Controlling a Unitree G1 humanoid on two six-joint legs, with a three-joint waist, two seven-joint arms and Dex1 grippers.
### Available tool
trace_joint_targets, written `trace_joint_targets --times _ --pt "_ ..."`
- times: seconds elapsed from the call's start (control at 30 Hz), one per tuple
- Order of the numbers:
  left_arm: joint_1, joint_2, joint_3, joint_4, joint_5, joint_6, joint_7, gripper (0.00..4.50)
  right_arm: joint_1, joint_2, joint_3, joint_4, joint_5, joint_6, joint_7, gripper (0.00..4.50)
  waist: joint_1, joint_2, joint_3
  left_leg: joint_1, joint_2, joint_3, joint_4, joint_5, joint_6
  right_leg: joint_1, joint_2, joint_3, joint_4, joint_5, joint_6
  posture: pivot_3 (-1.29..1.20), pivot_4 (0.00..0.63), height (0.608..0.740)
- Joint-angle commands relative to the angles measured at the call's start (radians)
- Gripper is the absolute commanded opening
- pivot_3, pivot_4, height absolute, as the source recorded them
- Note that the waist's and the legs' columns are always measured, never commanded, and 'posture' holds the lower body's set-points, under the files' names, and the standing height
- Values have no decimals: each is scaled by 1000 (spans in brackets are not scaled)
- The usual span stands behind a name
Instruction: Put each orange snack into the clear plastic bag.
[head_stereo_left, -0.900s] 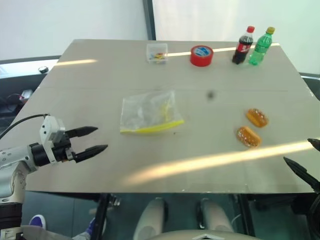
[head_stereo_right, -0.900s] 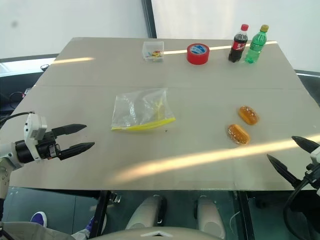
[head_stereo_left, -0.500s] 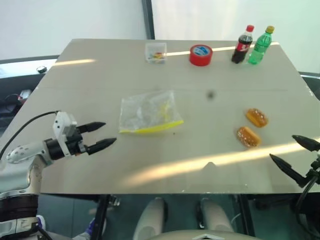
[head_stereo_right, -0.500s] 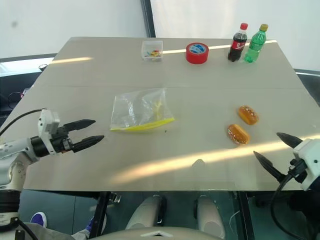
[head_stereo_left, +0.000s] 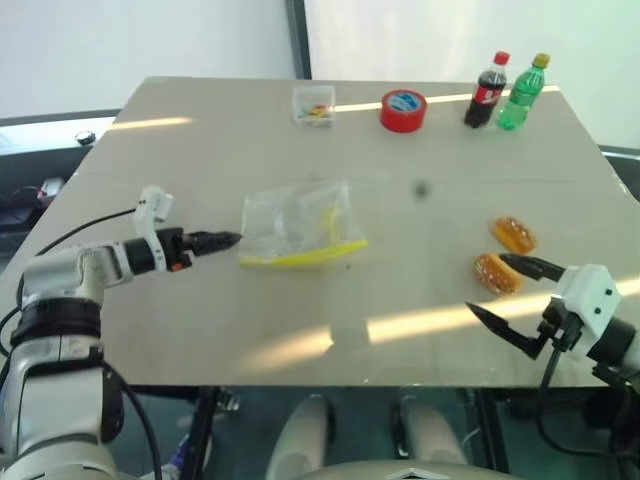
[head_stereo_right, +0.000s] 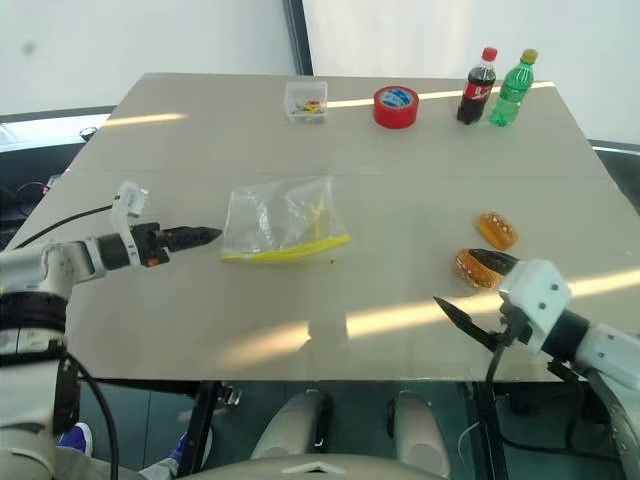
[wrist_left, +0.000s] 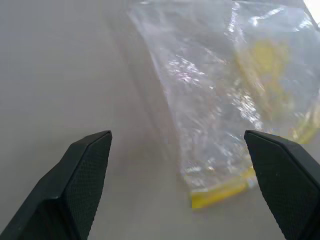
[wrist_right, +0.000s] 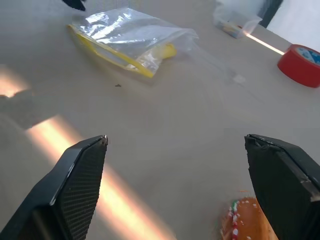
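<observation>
Where the tabletop (head_stereo_left: 200, 330) carries its stock, the items stand as follows.

Clear plastic bag (head_stereo_left: 297, 225): lies flat toward the middle of the tabletop, somewhat nearer the left edge, its yellow strip along the edge facing the near side. Something pale yellow shows through the film; what it is cannot be told. No orange piece is inside.

Orange snacks, two: both bare on the tabletop by the right edge, well apart from the bag. One (head_stereo_left: 514, 235) lies farther in; the other (head_stereo_left: 494, 273) lies just beside it, nearer the near edge.

Small clear box (head_stereo_left: 314, 105): at the far edge, left of centre, holding small colourful pieces too small to name.

Red tape roll (head_stereo_left: 403, 110): at the far edge, just right of the box.

Two bottles, upright, toward the far right corner: a dark one with a red cap (head_stereo_left: 486, 92) and a green one with a yellow cap (head_stereo_left: 523, 94), close together.

Left gripper (head_stereo_left: 218, 241): its tips reach the left edge of the bag; whether they touch the film cannot be told. Its jaws stand wide apart in the left wrist view and hold nothing.

Right gripper (head_stereo_left: 512, 297): near the right end of the near edge, one finger over the nearer snack, jaws spread wide, empty.
</observation>
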Motion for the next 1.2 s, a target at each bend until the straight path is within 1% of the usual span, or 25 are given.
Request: trace_joint_targets --times 0.03,0.13,0.23,0.3,0.37,0.43,0.53,0.67,0.7,0.77,0.87,0.9,0.93,1.03,1.13,1.2 --pt "-115 -53 -39 180 62 -28 -50 4483 -34 1 42 -48 -7 14 -33 4500 4 0 0 0 0 0 0 0 0 0 0 -1 0 0 0 0 150 740" --pt "-199 -120 -59 279 89 0 -107 4483 -36 -4 55 -51 -15 17 -42 4500 11 -1 0 -1 -2 -2 2 0 0 1 -2 -4 1 0 0 0 150 740" --pt "-259 -184 -130 334 126 84 -286 4483 -22 -15 50 -61 -28 25 -48 4500 14 -1 0 -4 -5 -3 4 0 0 1 -4 -6 1 0 0 0 150 740" --pt "-274 -205 -172 355 157 100 -376 4483 -12 -15 42 -68 -29 31 -51 4500 6 -1 0 -4 -5 -3 4 0 0 1 -4 -7 1 0 1 0 150 740" --pt "-282 -226 -196 378 179 111 -422 4483 3 -14 31 -76 -34 35 -59 4500 -2 -1 0 -4 -5 -3 4 0 0 1 -4 -7 1 0 1 0 150 740" --pt "-287 -253 -196 400 190 113 -425 4483 18 -14 21 -84 -39 35 -66 4500 -8 -1 0 -4 -4 -3 4 0 0 0 -3 -6 3 -1 0 0 150 740" --pt "-281 -304 -167 419 187 106 -385 4483 38 -6 20 -96 -56 24 -83 4500 -8 -1 -1 -3 -4 -3 4 0 0 1 -3 -6 5 -1 1 0 150 740" --pt "-265 -366 -116 423 169 128 -312 4483 52 6 35 -112 -77 18 -104 4500 6 0 -4 -2 -4 -4 5 0 0 1 -4 -6 6 -1 1 0 150 740" --pt "-261 -377 -101 422 166 132 -291 3948 53 8 39 -115 -83 19 -108 4500 7 0 -4 -2 -4 -4 5 0 0 2 -4 -7 5 -1 1 0 150 740" --pt "-255 -391 -70 418 151 159 -263 3304 48 10 52 -117 -96 15 -116 4500 6 0 -4 -2 -4 -4 6 0 0 2 -5 -7 6 -1 1 0 150 740" --pt "-248 -399 -33 409 133 212 -229 1954 25 9 89 -106 -129 5 -126 4500 2 0 -4 -2 -5 -4 6 0 0 1 -4 -6 6 -1 1 0 150 740" --pt "-247 -400 -23 403 125 229 -219 1615 16 8 106 -100 -145 0 -129 4500 1 0 -5 -2 -5 -4 6 0 0 1 -4 -6 6 -1 1 0 150 740" --pt "-249 -397 -8 379 106 276 -217 1325 -3 9 138 -95 -187 -7 -146 4500 1 2 -6 -2 -5 -4 6 0 0 1 -4 -6 6 -1 1 0 150 740" --pt "-250 -392 33 312 60 387 -182 88 -52 16 207 -81 -281 -19 -186 4500 3 2 -6 0 -5 -4 6 0 0 2 -4 -6 7 -1 1 0 150 740" --pt "-246 -392 108 169 -37 581 -127 36 -135 24 335 -30 -435 -67 -231 4500 -1 2 -6 -1 -5 -5 6 0 0 1 -4 -7 7 -1 1 0 150 740" --pt "-240 -401 160 88 -87 673 -77 36 -194 45 412 23 -528 -99 -264 4500 -4 0 -5 -3 -5 -8 6 0 0 0 -4 -6 7 -1 1 0 150 740"
